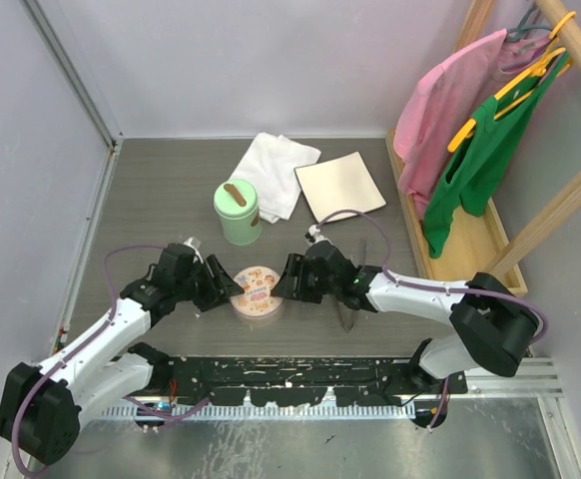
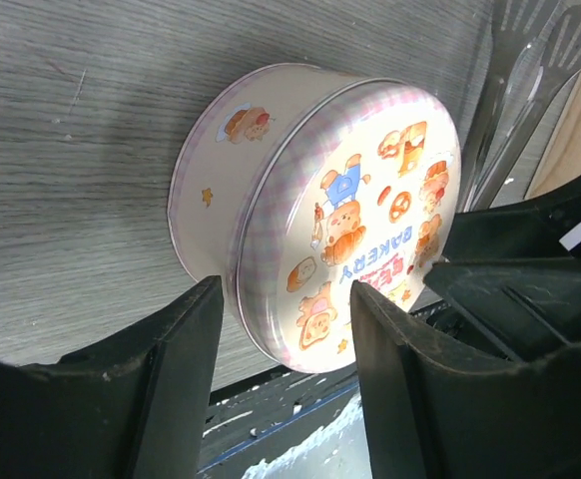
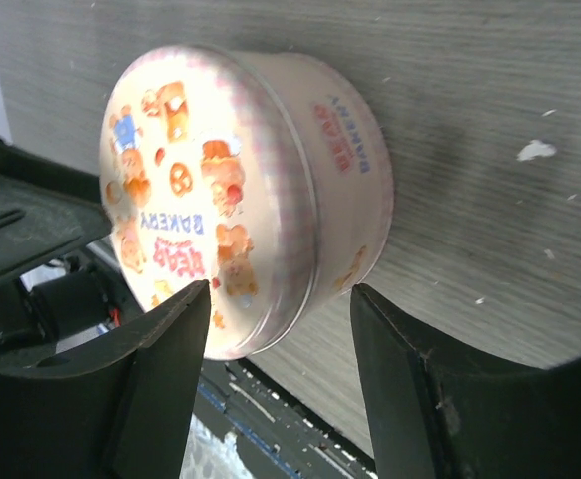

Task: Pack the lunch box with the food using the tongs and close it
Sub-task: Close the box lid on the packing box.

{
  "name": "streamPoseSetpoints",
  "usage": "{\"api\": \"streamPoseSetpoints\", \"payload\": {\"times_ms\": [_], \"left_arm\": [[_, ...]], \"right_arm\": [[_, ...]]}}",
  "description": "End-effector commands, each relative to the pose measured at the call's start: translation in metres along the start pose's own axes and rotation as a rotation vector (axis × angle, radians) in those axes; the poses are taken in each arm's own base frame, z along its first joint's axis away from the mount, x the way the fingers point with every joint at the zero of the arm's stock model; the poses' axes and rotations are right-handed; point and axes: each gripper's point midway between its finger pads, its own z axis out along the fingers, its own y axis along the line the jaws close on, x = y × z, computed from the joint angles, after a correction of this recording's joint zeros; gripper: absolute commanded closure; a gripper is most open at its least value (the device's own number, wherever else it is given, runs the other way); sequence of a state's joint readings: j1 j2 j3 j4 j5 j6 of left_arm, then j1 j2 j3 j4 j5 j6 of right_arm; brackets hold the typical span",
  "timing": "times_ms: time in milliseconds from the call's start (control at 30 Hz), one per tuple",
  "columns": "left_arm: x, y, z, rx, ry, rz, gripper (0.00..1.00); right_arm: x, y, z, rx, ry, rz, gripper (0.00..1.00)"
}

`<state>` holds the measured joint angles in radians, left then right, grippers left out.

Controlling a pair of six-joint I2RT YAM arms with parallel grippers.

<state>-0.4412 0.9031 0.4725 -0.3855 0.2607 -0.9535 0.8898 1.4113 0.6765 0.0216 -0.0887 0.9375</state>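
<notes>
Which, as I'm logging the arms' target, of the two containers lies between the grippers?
The low round pink tin with the bakery print, flanked by the left gripper and right gripper; the taller mint-green canister stands farther back.

We see the round pink lunch box [image 2: 320, 200], lid on, resting on the grey bench [image 2: 81, 130]. Our left claw [image 2: 289, 299] sits at the box's near rim, its fingers apart on either side of the lid's edge. The right claw [image 2: 490, 264] is at the box's right side, and the tongs [image 2: 515, 90] lie past the box's upper right.

Lidded pink round lunch box [image 1: 257, 289] sits upright, grey tongs [image 2: 515, 90] beside it.
</notes>
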Motion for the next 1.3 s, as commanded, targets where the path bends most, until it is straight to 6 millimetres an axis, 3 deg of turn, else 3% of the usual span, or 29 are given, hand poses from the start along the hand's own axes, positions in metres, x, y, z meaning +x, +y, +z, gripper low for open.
{"api": "streamPoseSetpoints", "payload": {"times_ms": [0, 233, 400, 533, 633, 767, 933, 1033, 1200, 1267], "left_arm": [[0.003, -0.006, -0.001, 0.021, 0.034, 0.042, 0.47], [0.015, 0.013, 0.003, -0.027, 0.080, 0.077, 0.53], [0.025, 0.029, 0.008, -0.057, 0.109, 0.075, 0.56], [0.028, 0.036, 0.010, -0.075, 0.114, 0.077, 0.61], [0.027, 0.040, 0.010, -0.099, 0.110, 0.073, 0.67], [0.017, 0.036, 0.004, -0.131, 0.079, 0.076, 0.68], [-0.014, 0.014, -0.015, -0.133, -0.042, 0.117, 0.46], [-0.029, -0.007, -0.019, -0.094, -0.070, 0.145, 0.38], [-0.039, -0.028, -0.007, -0.055, -0.032, 0.185, 0.33], [-0.039, -0.025, 0.005, -0.068, 0.000, 0.190, 0.33]], "right_arm": [[-0.001, 0.037, -0.013, -0.167, 0.012, -0.006, 0.36], [0.026, -0.003, 0.005, -0.059, 0.089, 0.060, 0.42], [0.034, -0.029, 0.009, 0.017, 0.086, 0.071, 0.48], [0.042, -0.041, 0.014, 0.047, 0.106, 0.081, 0.47], [0.037, -0.035, 0.012, 0.039, 0.095, 0.068, 0.45], [0.012, -0.024, 0.003, 0.045, 0.036, 0.023, 0.42], [-0.027, 0.003, -0.013, -0.037, -0.034, -0.012, 0.34], [-0.041, 0.017, -0.015, -0.087, -0.028, -0.040, 0.33], [-0.050, 0.031, 0.001, -0.129, 0.033, -0.074, 0.32], [-0.050, 0.028, 0.013, -0.115, 0.051, -0.076, 0.33]]}}
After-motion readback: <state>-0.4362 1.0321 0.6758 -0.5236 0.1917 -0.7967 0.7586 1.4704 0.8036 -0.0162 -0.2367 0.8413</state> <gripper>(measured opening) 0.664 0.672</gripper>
